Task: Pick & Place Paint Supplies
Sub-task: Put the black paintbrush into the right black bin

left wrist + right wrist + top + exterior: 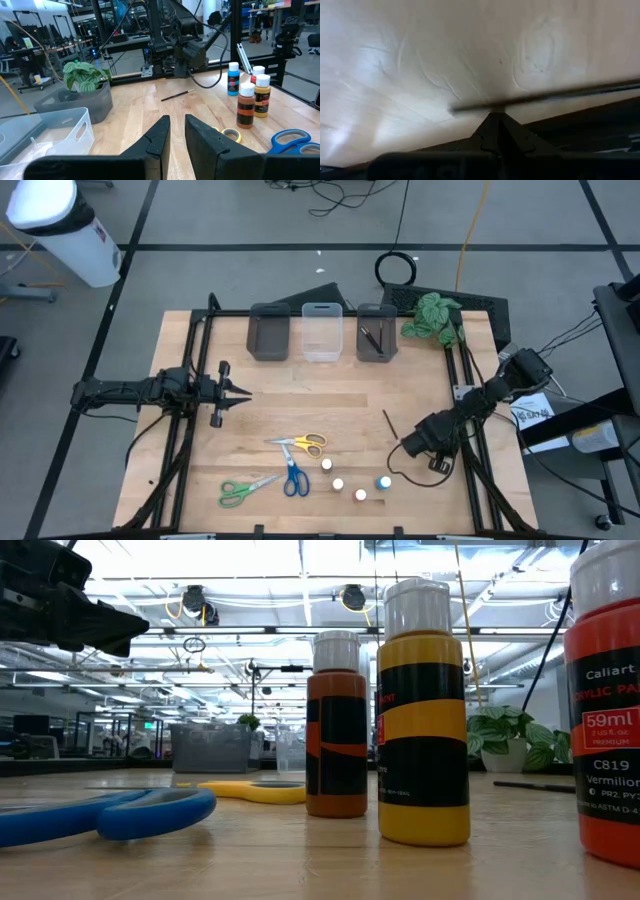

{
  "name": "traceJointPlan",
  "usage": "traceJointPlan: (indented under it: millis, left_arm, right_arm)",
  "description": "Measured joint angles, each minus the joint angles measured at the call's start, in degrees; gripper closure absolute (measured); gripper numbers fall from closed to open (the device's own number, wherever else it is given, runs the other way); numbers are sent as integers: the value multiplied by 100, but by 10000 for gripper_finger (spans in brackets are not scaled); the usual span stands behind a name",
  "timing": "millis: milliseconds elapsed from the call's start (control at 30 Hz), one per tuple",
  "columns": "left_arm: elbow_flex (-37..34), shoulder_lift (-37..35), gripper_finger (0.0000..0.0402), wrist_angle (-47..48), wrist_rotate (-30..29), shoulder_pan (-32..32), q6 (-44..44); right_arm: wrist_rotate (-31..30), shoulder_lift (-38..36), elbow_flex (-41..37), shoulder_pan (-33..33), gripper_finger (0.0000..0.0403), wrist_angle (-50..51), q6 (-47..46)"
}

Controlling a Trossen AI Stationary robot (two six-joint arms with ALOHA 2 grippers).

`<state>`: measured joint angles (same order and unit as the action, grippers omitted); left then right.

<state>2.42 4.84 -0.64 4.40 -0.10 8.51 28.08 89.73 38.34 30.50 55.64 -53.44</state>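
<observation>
One thin dark brush (pixel 388 423) lies flat on the wooden table, right of centre. My right gripper (pixel 403 442) slants down at the brush's near end, its fingers shut; in its wrist view the brush (pixel 560 92) runs across just beyond the fingertips (pixel 495 114). Yellow scissors (pixel 305 444), blue scissors (pixel 293 477) and green scissors (pixel 245 490) lie flat near the front edge. Several small white-capped paint bottles (pixel 339 483) stand upright to the right of the scissors. My left gripper (pixel 177 122) waits level at the table's left, fingers a little apart, with nothing between them. My right gripper has its shut fingertips (pixel 495 116) right at the brush, close to one end of it (pixel 465 106), coming from above on a slant. The brush lies on the table. Whether the tips touch it I cannot tell.
Two grey bins (pixel 269 332) (pixel 377 335) and a clear bin (pixel 322 332) stand in a row at the far edge; the right grey one holds a dark brush. A green leafy plant (pixel 435 315) stands at the far right corner. Bare wood lies between the bins and the scissors.
</observation>
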Motion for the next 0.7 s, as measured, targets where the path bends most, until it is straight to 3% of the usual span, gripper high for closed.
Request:
traceJointPlan:
  millis: [200,300,700]
  left_arm:
    - [0,-2,330,0,0,0,1]
    - [0,0,330,1,0,0,0]
    - [0,0,330,2,0,0,2]
  right_arm:
    - [-195,-13,-35,-130,403,-455,43]
    - [-583,-20,121,-257,403,-472,295]
    - [-3122,-58,965,-581,403,-571,1481]
